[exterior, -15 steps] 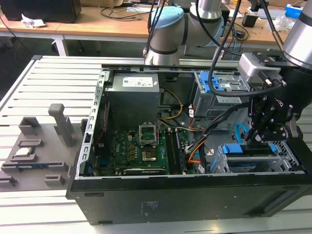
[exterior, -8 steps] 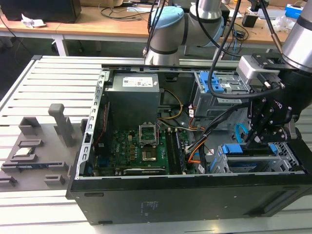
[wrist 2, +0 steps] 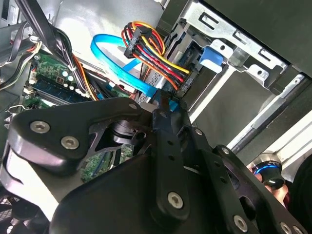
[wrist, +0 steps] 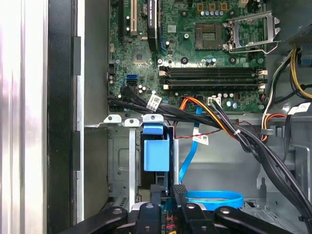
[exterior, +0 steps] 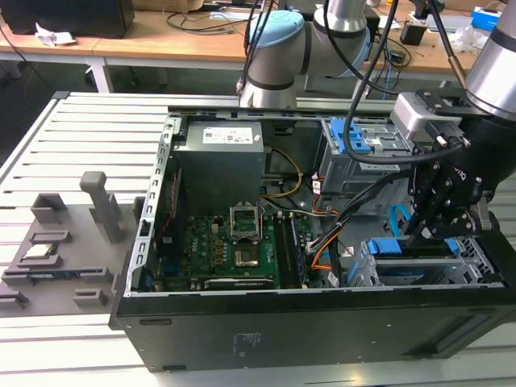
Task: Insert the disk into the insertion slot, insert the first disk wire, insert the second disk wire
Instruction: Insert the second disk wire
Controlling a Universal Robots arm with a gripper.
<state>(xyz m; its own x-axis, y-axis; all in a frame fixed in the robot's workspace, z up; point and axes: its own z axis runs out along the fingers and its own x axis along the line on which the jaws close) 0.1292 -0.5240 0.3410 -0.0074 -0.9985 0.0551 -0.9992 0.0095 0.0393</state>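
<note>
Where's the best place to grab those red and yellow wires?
Probably the hard black plug at their end, pinched across its flat sides, coming from the side where the wires enter. The wires themselves curve loosely, so they would likely flop.

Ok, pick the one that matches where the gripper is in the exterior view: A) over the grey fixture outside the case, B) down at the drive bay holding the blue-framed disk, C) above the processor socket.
B: in the exterior view the gripper hangs right over the blue-framed disk in the insertion slot, at the exterior view's right, far from the processor socket.

White labels on the power supply and cables
</note>
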